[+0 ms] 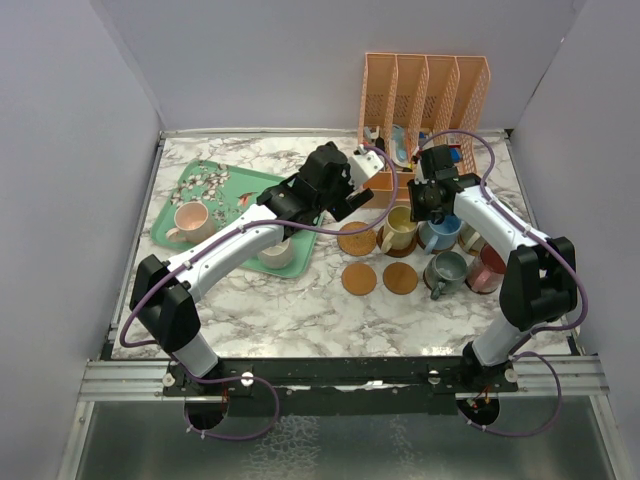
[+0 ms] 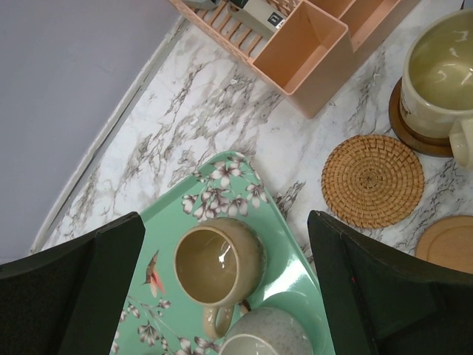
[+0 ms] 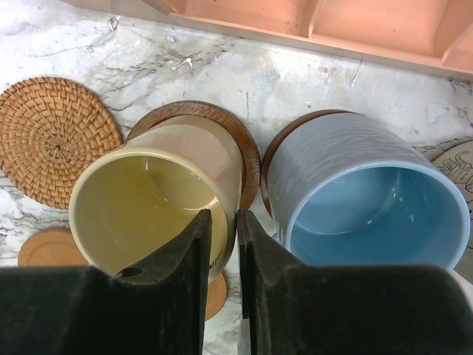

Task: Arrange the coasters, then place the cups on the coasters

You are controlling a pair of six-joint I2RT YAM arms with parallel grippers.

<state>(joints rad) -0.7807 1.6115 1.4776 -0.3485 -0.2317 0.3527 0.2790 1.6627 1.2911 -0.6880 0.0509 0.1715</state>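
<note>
Right pincer (image 3: 223,222) narrow, straddling the rim of yellow cup (image 3: 148,207); we can't tell if it grips. Cup sits on dark coaster (image 3: 222,118), beside blue cup (image 3: 369,214). Left pincer (image 2: 225,216) wide above tray (image 2: 292,274) holding tan cup (image 2: 218,262).

white arm links (image 1: 235,245), black joints (image 1: 172,312), purple cables (image 1: 463,133)

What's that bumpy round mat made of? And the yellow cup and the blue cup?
The woven coaster looks like rattan or straw, because tan strands coil round it in rings. The yellow cup and the blue cup look like glazed ceramic. Both have thick walls and shiny insides that catch the light, and the blue one has faint ridges outside. Hard plastic can't be ruled out.
</note>
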